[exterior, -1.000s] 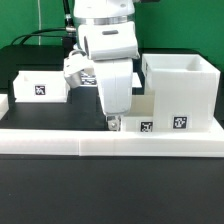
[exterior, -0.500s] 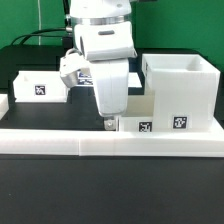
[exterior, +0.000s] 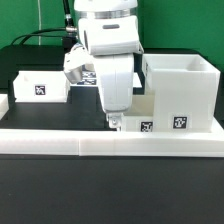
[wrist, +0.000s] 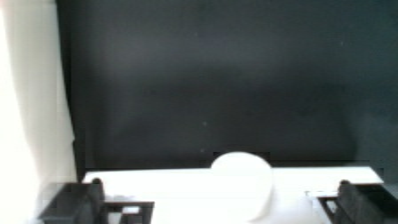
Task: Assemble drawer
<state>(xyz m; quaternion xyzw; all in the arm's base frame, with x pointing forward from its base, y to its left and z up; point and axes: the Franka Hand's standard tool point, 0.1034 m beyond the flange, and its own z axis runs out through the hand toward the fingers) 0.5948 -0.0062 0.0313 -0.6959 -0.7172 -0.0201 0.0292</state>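
In the exterior view, the drawer's tall hollow casing (exterior: 180,85) stands open-topped on the dark table (exterior: 100,190), with a square tag (exterior: 180,124) low on its front. A small white tray (exterior: 135,125) sits against the casing on the exterior view's left side, and it carries a tag of its own (exterior: 146,127). The gripper (exterior: 113,123) points straight down at the tray's end farthest from the casing. Its tips are level with the tray's lower half, but from this side we cannot tell how the jaws stand.

The wrist view settles that. Two dark fingers (wrist: 98,205) show at opposite edges of the picture, spread wide, and the white tray (wrist: 178,195) lies between them. We cannot tell whether they touch its sides. This view also shows a rounded white knob (wrist: 240,163) rising from the tray's edge, which the arm hides in the exterior view. A white strip (wrist: 27,100) runs along one side of the wrist picture. We cannot tell which part it belongs to.

Only the exterior view shows the rest:
- A second tagged tray (exterior: 40,85) lies well apart from the casing, beyond the arm on the exterior view's left.
- A long low white rail (exterior: 110,143) runs in front of the casing and both trays.
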